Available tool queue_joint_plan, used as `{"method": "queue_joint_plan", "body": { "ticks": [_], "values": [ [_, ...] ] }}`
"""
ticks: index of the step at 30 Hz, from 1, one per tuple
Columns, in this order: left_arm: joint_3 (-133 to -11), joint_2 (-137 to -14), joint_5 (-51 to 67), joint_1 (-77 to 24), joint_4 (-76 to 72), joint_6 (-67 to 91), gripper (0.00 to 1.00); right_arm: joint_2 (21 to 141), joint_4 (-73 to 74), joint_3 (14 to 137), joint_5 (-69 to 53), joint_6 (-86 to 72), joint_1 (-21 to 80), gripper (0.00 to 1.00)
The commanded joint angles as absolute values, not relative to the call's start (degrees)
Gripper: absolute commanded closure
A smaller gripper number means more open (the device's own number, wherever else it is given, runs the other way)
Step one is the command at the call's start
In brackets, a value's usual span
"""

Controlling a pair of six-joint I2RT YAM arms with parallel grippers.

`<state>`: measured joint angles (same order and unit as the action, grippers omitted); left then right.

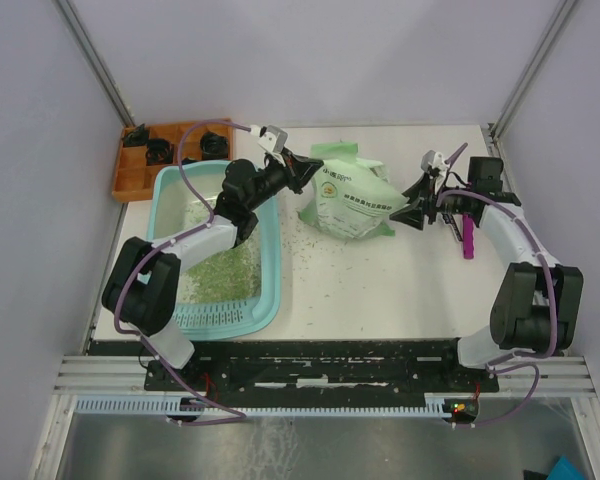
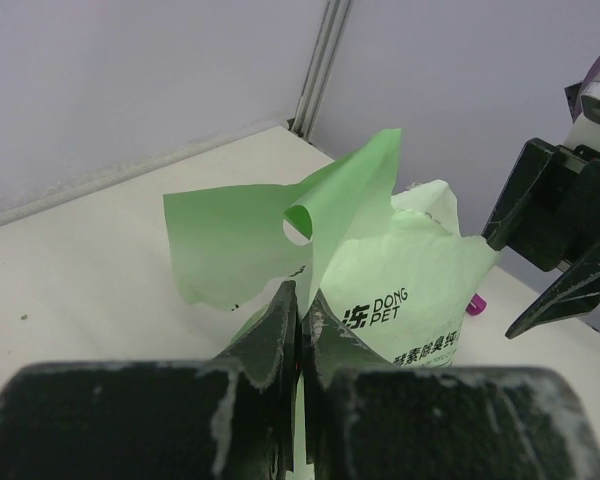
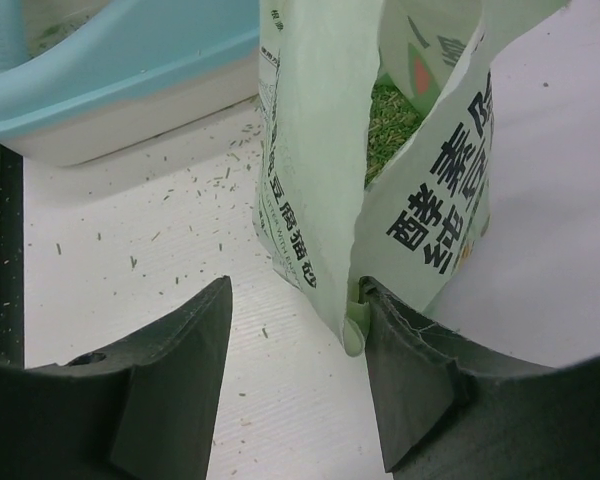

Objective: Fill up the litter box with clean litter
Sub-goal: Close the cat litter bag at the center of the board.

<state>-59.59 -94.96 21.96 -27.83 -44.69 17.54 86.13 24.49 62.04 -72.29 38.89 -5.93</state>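
Smooth white tabletop (image 3: 280,400), grainy green litter (image 1: 215,272)

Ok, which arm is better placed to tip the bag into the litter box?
Left. The left hand is shut on the bag's top flap, beside the litter box; the right hand is open at the bag's far end.

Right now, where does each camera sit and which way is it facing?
Top: above and behind the robot, looking down on the table; left pincer and right pincer show, flanking the bag.
Left wrist: behind its shut fingers pinching the bag's flap, facing the right pincer.
Right wrist: low, behind its open fingers, facing the bag's mouth and the box.
Shared: all three see the bag.
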Motion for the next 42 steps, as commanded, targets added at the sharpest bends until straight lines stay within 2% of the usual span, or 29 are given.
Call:
{"method": "queue_joint_plan", "body": {
  "ticks": [1,8,18,20,30,34,35,36,37,40,42],
  "values": [
    [-60.71,-90.95,19.17,-26.91,-52.05,14.62,0.97,86.65,21.59,63.17,-73.05,38.54,-5.35,0.39],
    [-61.43,-90.16,20.97,-26.85,-50.38,14.74,0.97,88.57,13.18,65.68,-68.63,32.62,-6.17,0.38],
    [-61.46,-88.31,22.26,-26.95,-48.77,15.30,0.97,91.72,25.44,73.77,-74.53,40.56,-6.31,0.35],
    [-61.35,-88.39,21.92,-26.90,-48.61,15.22,0.97,92.61,34.80,76.15,-75.69,47.98,-5.82,0.34],
    [-62.84,-90.75,22.26,-27.02,-50.01,17.19,0.97,106.80,100.30,93.14,-79.02,109.57,-3.78,0.33],
    [-63.21,-91.40,22.60,-27.53,-50.20,17.09,0.97,108.75,100.15,92.63,-79.09,111.99,-3.41,0.28],
    [-63.43,-91.54,22.34,-27.69,-49.86,16.69,0.97,109.66,99.91,93.10,-79.24,111.52,-3.36,0.22],
    [-63.92,-91.50,22.13,-28.03,-49.12,15.91,0.97,110.35,100.32,93.80,-79.30,111.64,-3.45,0.07],
    [-64.39,-91.35,21.76,-28.40,-48.13,14.84,0.97,110.94,100.69,94.46,-79.26,111.59,-3.65,0.00],
    [-66.05,-90.73,20.30,-29.83,-44.31,10.26,0.97,111.61,98.56,96.86,-78.59,107.42,-4.72,0.01],
    [-66.81,-90.56,20.33,-30.28,-42.76,8.51,0.97,110.70,89.64,97.58,-75.95,95.91,-5.48,0.01]
  ]
}}
